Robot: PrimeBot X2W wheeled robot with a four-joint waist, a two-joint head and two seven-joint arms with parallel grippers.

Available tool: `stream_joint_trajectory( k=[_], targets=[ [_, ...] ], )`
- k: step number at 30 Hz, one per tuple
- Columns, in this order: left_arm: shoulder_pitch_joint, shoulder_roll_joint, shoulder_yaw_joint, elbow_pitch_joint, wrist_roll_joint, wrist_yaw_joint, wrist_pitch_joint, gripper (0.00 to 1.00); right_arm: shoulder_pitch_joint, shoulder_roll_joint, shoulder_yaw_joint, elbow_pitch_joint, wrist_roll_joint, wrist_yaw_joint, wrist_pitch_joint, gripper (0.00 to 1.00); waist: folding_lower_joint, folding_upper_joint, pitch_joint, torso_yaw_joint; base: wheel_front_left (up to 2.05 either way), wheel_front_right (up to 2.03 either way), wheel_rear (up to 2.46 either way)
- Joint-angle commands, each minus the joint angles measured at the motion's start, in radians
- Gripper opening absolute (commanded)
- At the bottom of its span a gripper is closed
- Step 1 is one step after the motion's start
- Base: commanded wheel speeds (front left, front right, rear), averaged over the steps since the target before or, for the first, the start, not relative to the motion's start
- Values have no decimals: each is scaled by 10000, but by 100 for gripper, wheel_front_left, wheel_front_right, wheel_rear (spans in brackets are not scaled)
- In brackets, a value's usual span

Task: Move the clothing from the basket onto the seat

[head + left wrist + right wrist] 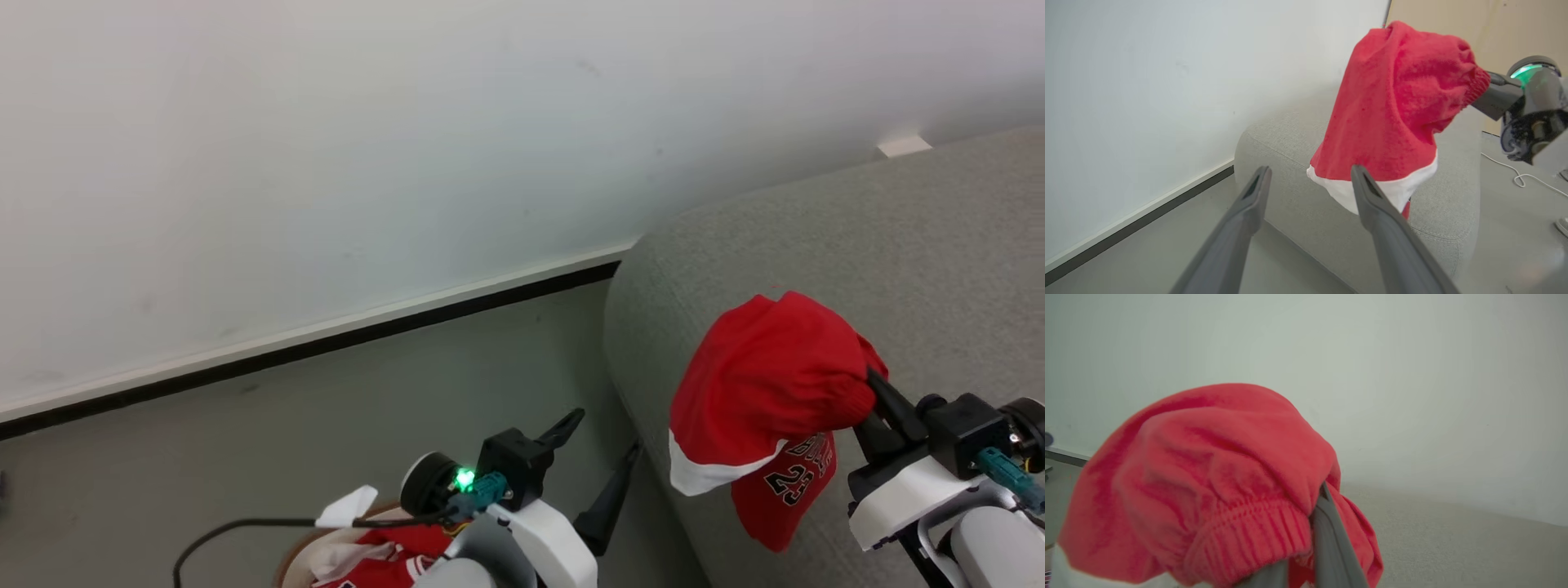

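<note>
Right tool [867, 390]: clamped on red clothing [763, 371], hanging near seat [939, 261] left edge. Left tool [604, 434]: apart, empty, above floor [326, 425].

A smooth grey floor [392, 384] runs up to a white wall [326, 122] edged with a dark skirting strip [326, 345]. On the floor stands the big grey woven seat [816, 245], its rounded end near the wall. The basket [287, 562] sits on the floor near it, and a black cable [212, 535] curls up to the left gripper's wrist. A white cable [1519, 175] trails over the floor past the seat's far side.
</note>
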Motion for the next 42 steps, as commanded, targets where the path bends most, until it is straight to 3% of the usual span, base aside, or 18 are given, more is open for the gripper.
stream_joint_trajectory(
  k=[1,7,11,15,22,31,32,33,34,37,42],
  targets=[
    [-167,-23,-58,100,-8,-38,-135,100,125,-90,-111,-84,181,-21,1,0,0,-1,368,-525,0,0,0],
    [-1013,-193,-436,377,267,-108,-349,100,-95,-537,-1068,-278,369,-21,1,0,0,-1,1561,-567,0,0,0],
    [-1997,-228,-702,633,529,-186,-522,100,-831,-873,-1960,-311,530,-21,0,0,0,-1,2913,-252,0,0,0],
    [-3172,-270,-1001,858,825,-243,-722,100,-2046,-1625,-2643,80,395,-21,1,0,0,-1,4447,243,0,0,0],
    [-5043,-284,-1689,885,756,73,-1254,100,-4859,-3132,-3536,1913,307,-21,0,0,0,-1,6870,1152,0,0,0],
    [-6209,-290,-2286,1064,339,636,-1648,100,-6973,-3644,-4636,4795,-124,-21,3,0,0,-1,8228,1899,0,0,0],
    [-6287,-291,-2337,1091,273,691,-1664,100,-7091,-3588,-4787,5044,-198,-21,2,22,0,-1,8295,1933,0,0,0],
    [-6343,-292,-2369,1134,203,761,-1679,100,-7150,-3533,-4984,5206,-292,-21,2,82,0,-1,8328,1945,0,0,0],
    [-6385,-292,-2408,1187,175,801,-1707,100,-7117,-3415,-5149,5266,-359,-21,0,100,0,-1,8346,1946,0,0,0],
    [-6371,-294,-2442,1390,128,898,-1739,100,-6498,-2996,-5576,5009,-636,-21,3,100,0,-1,8232,1830,0,0,0],
    [-5944,-184,-2190,1660,267,848,-1743,100,-4994,-2064,-6187,3576,-1108,-21,3,100,0,-1,7697,1470,0,0,0]
  ],
)
